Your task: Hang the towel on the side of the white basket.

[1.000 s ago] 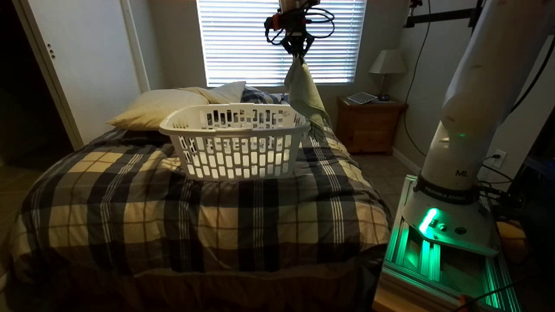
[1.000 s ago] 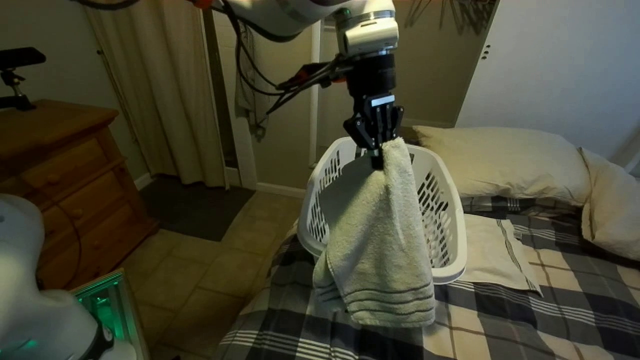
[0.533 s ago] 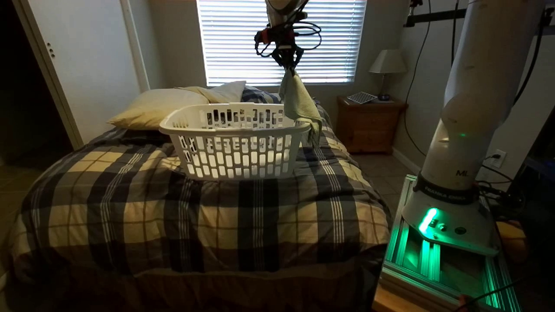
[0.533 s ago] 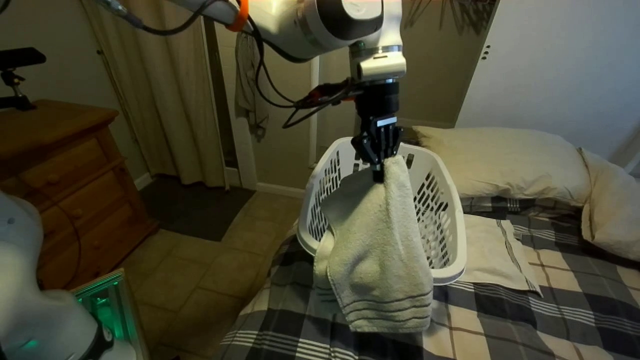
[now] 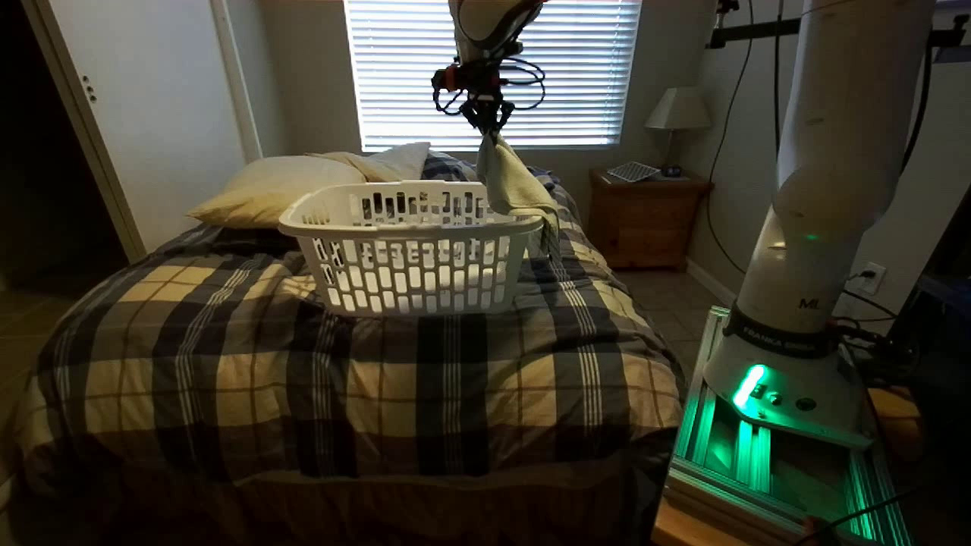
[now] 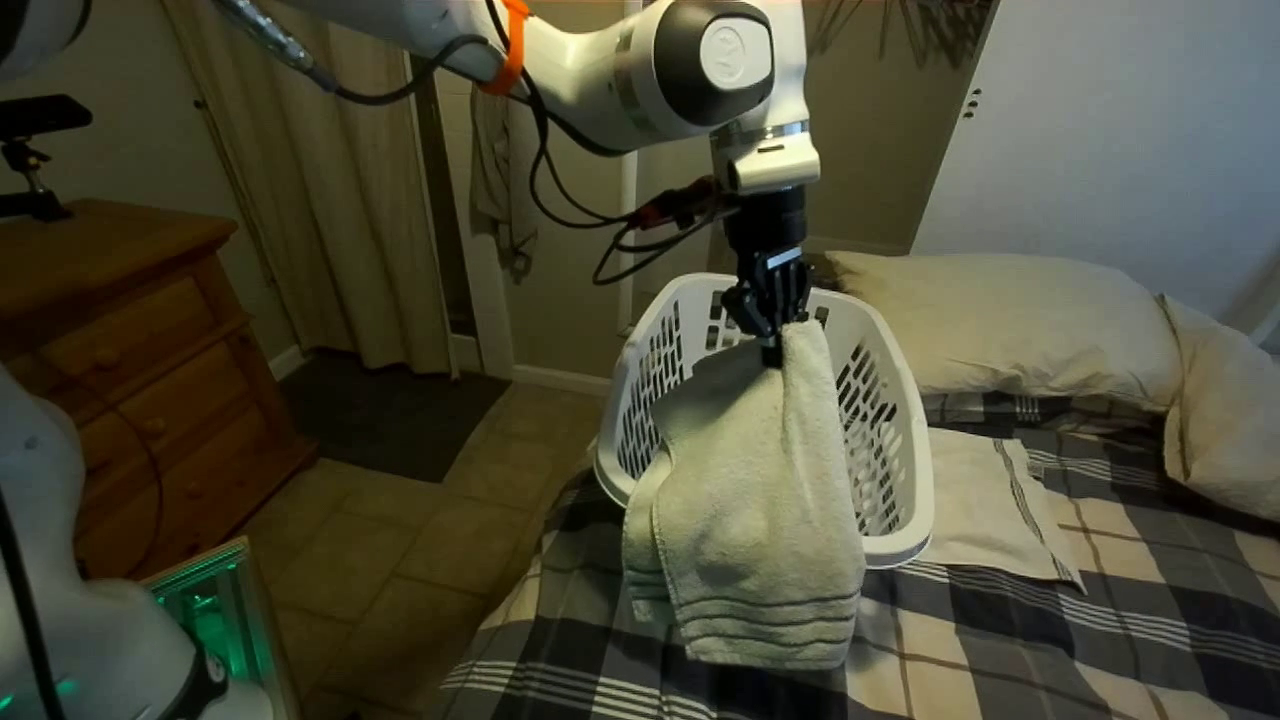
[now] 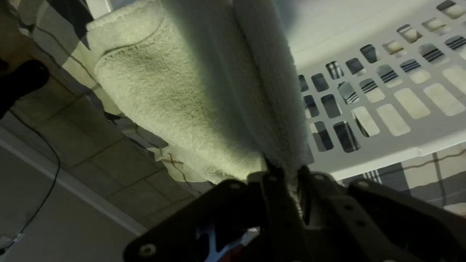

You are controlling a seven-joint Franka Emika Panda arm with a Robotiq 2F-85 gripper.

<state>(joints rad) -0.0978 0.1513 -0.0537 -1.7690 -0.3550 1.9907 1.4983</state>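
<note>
Basket (image 5: 410, 230), white, one: stands upright on the bed (image 5: 402, 371), one end facing the side edge nearest the robot (image 5: 793, 318). Towel (image 6: 760, 500), pale, striped hem, one: bends over the rim at that end, lower part hanging outside, upper part raised above the basket's inside. Gripper (image 7: 287, 171), one: fingers closed together, pinching the towel's top end. Progress, as judged: towel lifted and outer portion draped, likely most of the job. Outstanding: lowering the held end inside the rim, releasing it, backing away.
</note>
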